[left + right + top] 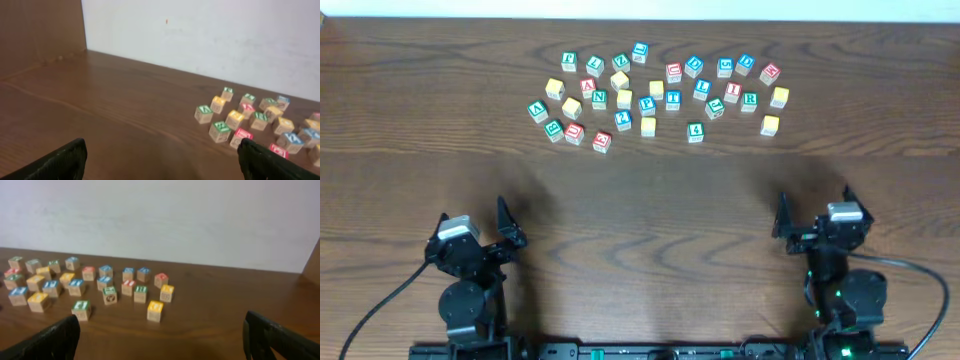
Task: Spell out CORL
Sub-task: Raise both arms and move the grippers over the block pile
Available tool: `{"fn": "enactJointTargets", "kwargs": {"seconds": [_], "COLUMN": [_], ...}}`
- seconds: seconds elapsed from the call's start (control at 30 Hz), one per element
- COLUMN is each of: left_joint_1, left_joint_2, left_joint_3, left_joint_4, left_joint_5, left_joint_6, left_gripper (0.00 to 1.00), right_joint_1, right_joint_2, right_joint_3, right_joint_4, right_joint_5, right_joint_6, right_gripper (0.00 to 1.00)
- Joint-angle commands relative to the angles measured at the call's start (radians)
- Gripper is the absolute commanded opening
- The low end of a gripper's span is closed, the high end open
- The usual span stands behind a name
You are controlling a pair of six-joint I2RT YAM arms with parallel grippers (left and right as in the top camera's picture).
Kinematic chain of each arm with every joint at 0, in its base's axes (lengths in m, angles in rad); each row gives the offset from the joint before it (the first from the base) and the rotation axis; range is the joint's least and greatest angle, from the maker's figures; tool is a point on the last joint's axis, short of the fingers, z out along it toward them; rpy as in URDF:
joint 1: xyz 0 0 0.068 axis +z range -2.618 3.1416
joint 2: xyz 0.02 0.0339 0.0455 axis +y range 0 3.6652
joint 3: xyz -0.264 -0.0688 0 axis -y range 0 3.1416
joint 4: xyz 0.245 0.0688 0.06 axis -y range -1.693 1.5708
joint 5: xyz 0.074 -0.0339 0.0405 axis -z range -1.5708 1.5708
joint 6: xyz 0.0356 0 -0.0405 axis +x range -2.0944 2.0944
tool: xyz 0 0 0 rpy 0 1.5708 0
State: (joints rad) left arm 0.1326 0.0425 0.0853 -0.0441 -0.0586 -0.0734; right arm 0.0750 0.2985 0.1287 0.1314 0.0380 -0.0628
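Several small wooden letter blocks (648, 103) with red, blue, green and yellow faces lie scattered at the far middle of the brown table (650, 220). They also show in the left wrist view (235, 119) and the right wrist view (109, 295). The letters are too small to read surely. My left gripper (510, 228) is open and empty near the front left, far from the blocks. My right gripper (800, 225) is open and empty near the front right, also far from them.
A white wall (160, 220) runs behind the table's far edge. Bare wood lies between the blocks and both arms. Two yellow blocks sit nearest the right arm's side.
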Motion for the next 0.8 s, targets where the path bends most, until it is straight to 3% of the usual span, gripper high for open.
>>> {"fn": "enactJointTargets", "kwargs": {"seconds": [0.0,0.17,0.37,0.6,0.77], "left_joint_1": [-0.002,-0.002,-0.003,-0.003,-0.008], "left_joint_2": [0.099,0.324,0.601,0.972,1.148], "left_joint_3": [0.133,0.314,0.596,1.046,1.292], "left_joint_4": [0.008,-0.006,-0.159,-0.524,-0.748], "left_joint_5": [-0.005,0.041,0.103,0.257,0.391], "left_joint_6": [0.022,0.037,0.036,0.036,0.019], "left_gripper": [0.95,0.95,0.95,0.95,0.95], "right_joint_1": [-0.004,-0.004,-0.004,-0.004,-0.004], "right_joint_2": [0.131,0.350,0.571,0.847,0.988], "right_joint_3": [0.135,0.331,0.625,1.025,1.233], "right_joint_4": [0.008,-0.014,-0.219,-0.539,-0.666], "right_joint_5": [0.009,-0.004,-0.057,-0.105,-0.153], "right_joint_6": [-0.014,-0.014,-0.014,-0.014,-0.014], "right_gripper": [0.99,0.99,0.99,0.99,0.99]}}
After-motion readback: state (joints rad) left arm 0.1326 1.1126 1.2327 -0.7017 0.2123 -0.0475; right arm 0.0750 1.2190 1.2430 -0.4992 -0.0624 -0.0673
